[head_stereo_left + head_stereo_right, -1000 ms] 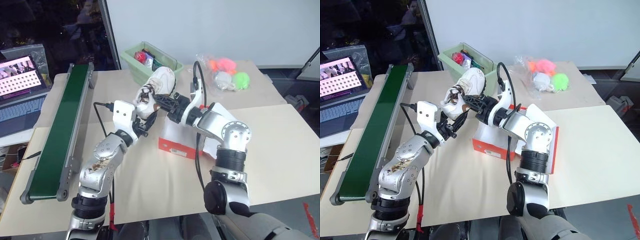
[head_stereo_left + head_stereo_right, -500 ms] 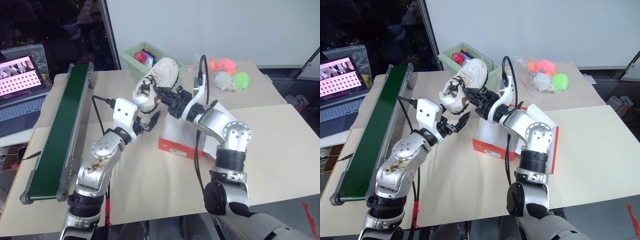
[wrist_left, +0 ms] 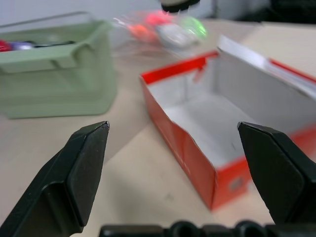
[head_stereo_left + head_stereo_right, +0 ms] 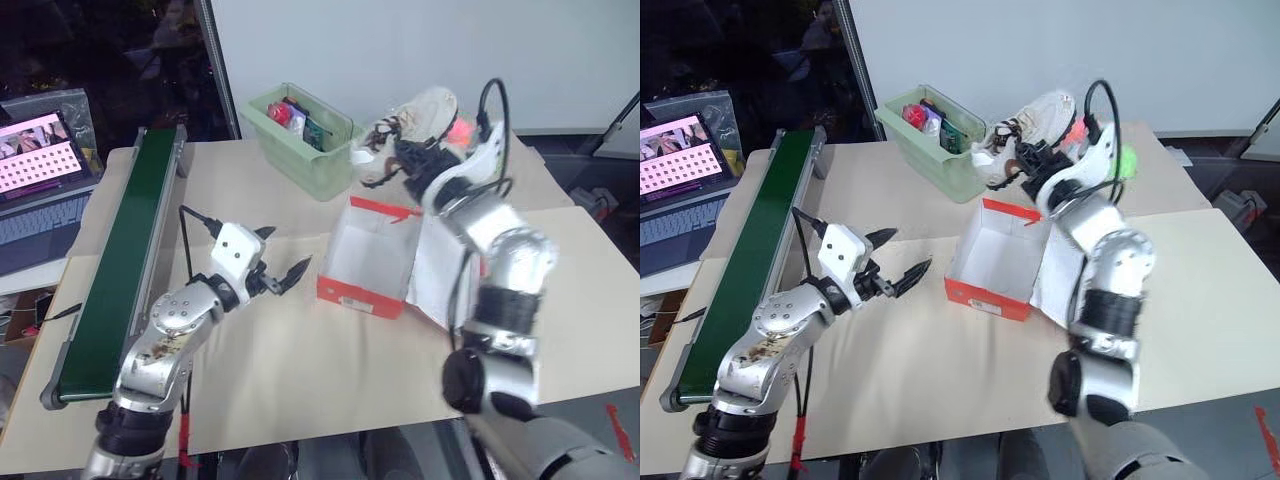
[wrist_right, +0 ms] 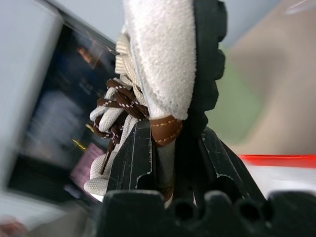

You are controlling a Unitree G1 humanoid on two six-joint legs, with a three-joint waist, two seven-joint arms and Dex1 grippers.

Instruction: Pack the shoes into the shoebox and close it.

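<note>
Clamped by its heel in the right end effector (image 4: 1025,160), an off-white lace-up sneaker (image 4: 1032,125) hangs at 12 o'clock above the empty orange-red cardboard shoebox (image 4: 998,262), and may snag the box's rim; left end effector (image 4: 896,262) gapes empty.

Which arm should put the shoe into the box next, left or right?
Right. The right gripper is already shut on the shoe, held in the air just behind the open, empty shoebox. The left gripper is open, holds nothing, and is well above the table beside the box.
</note>
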